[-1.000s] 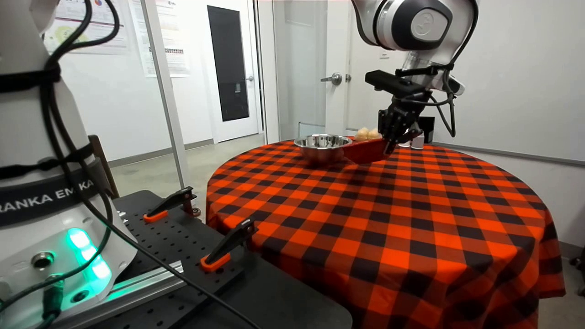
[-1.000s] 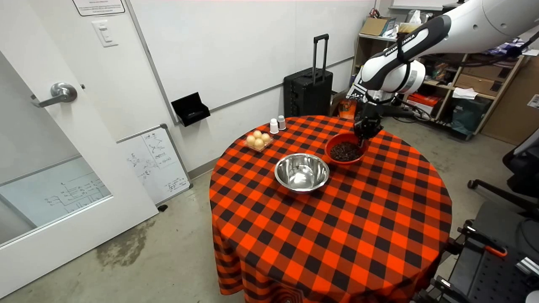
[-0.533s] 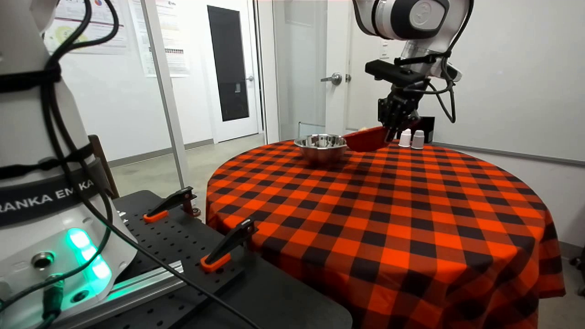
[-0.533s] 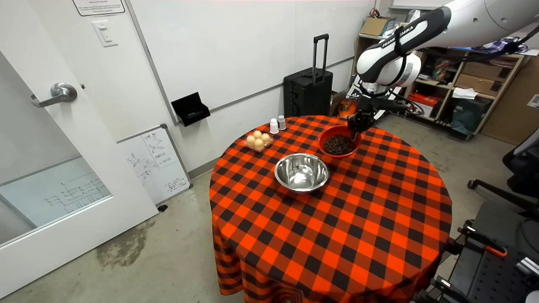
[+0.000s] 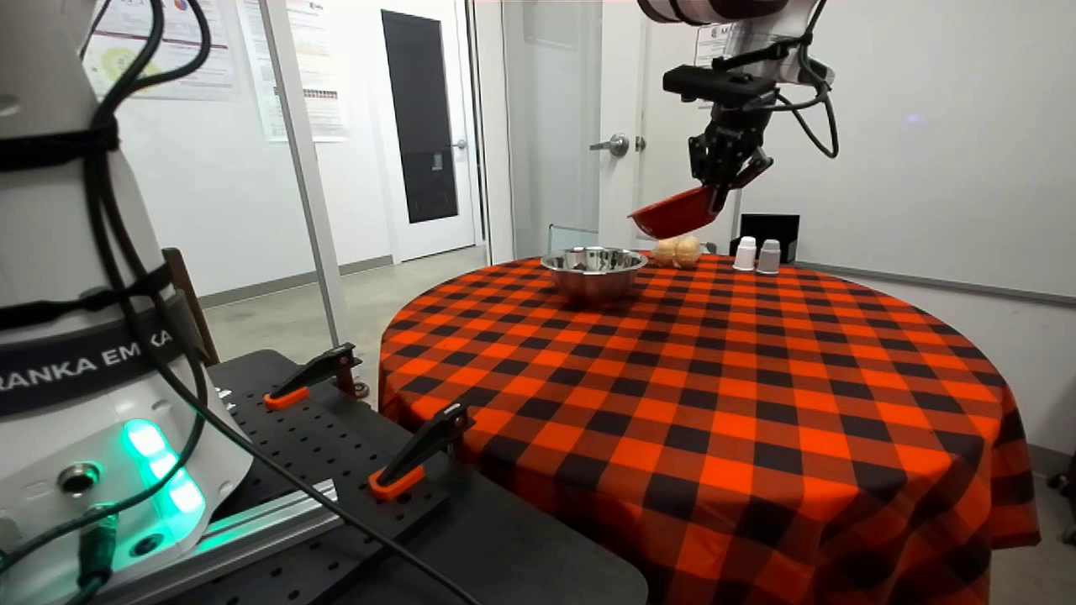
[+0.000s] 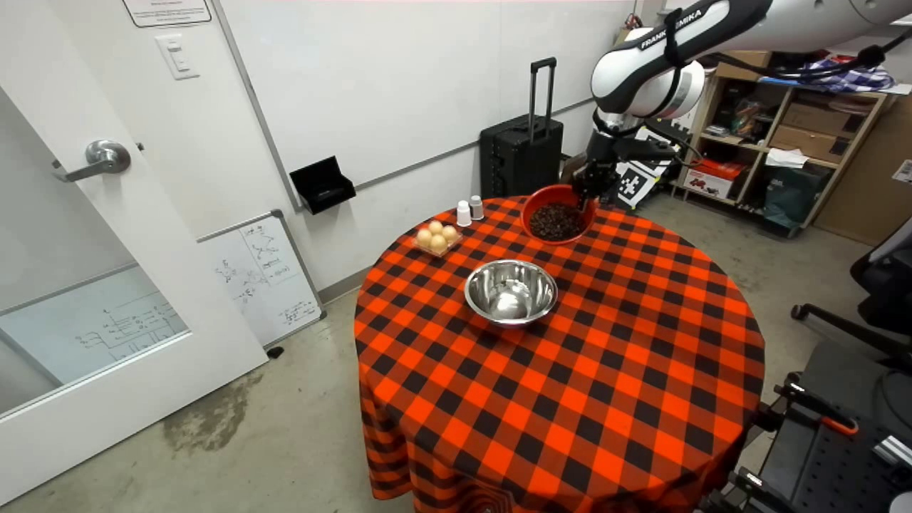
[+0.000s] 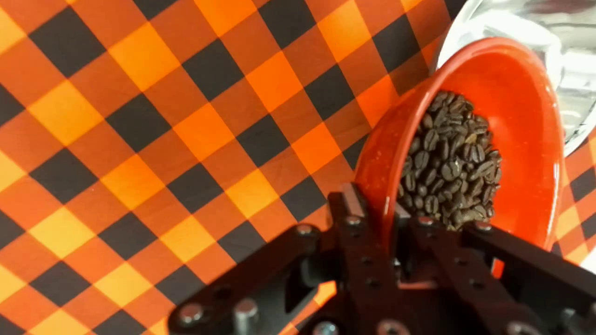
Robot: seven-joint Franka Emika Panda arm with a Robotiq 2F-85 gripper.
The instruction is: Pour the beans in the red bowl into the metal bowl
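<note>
- The beans (image 7: pixel 449 163) lie in the red bowl (image 7: pixel 526 116), gathered toward the side I'm gripping, with bare red showing on the far side.
- I have the red bowl up in the air above the checked tablecloth (image 6: pixel 556 420), its rim dipping a little on the side away from my grip.
- My gripper (image 7: pixel 378 209) is drawn nearly together, pinching the wall of the red bowl at its rim, one finger outside and one inside.
- The metal bowl (image 5: pixel 593 281) stands upright on the tablecloth. I see no heap of beans inside; the few dark marks there may be reflections.
- From the wrist view the far lip of the red bowl overlaps the metal bowl, but in both exterior views it sits off to one side, so I judge the two near, not touching and not properly lined up.
- The step in hand, as I read it, is the carry: red bowl aloft, pour not yet begun.
- The next move calls for bringing that lip over the middle of the metal bowl, then rolling the gripper slowly so the beans slide out. With a one-edge hold, I expect the red bowl to twist if I rush.
- Farther out, pale egg-like things (image 6: pixel 437 243) and two small shakers (image 6: pixel 464 214) stand near the tablecloth's edge; I'd steer clear of them.
</note>
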